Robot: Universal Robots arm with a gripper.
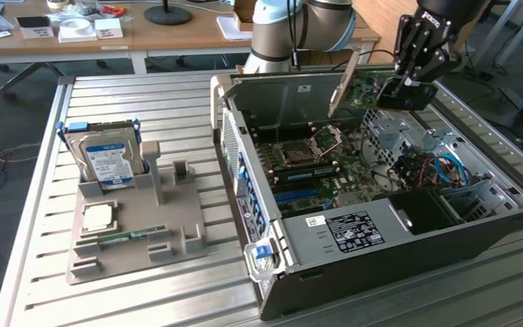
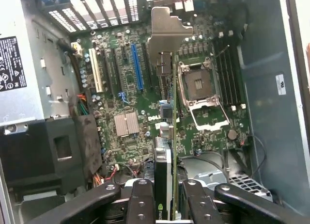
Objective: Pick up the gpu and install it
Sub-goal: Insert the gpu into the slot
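My gripper is shut on the gpu, a thin card with a silver bracket, and holds it in the air over the back of the open computer case. In the wrist view the gpu shows edge-on between the black fingers, its bracket pointing away over the motherboard. The card hangs above the board, between the expansion slots, one of them blue, and the empty CPU socket. It is not touching a slot.
To the exterior view's left, a grey fixture on the slatted table holds a hard drive, a CPU and a green memory stick. Case walls, a black shroud and loose cables surround the board.
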